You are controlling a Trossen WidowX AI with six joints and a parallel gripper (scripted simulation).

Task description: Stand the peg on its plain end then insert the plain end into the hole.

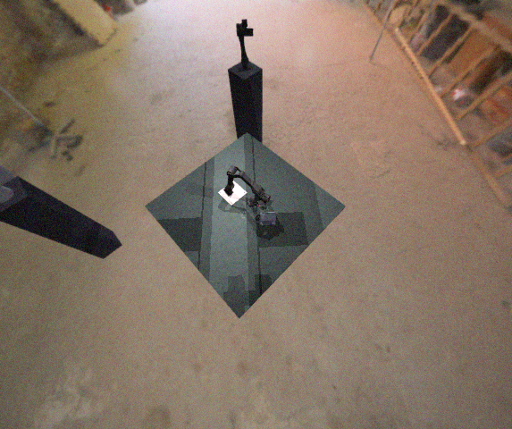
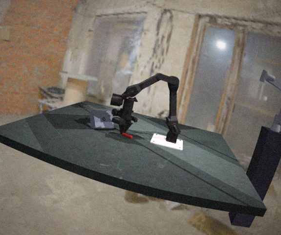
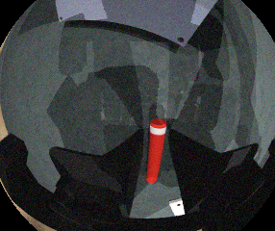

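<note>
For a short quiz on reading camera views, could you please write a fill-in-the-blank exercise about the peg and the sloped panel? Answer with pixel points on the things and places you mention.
1. The peg [image 2: 127, 135] [image 3: 156, 156] is ____ in color.
2. In the wrist view, the band near one end of the peg is ____.
3. The sloped panel [image 1: 267, 218] [image 2: 101, 119] [image 3: 128, 16] has one round ____ in its face.
4. The plate under the arm's base [image 1: 239, 197] [image 2: 158, 142] is ____.

Missing words: red; white; hole; white.

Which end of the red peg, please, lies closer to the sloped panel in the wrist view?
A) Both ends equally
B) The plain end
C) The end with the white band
C: the peg's white band is at the end toward the panel, and its plain end points away.
</note>
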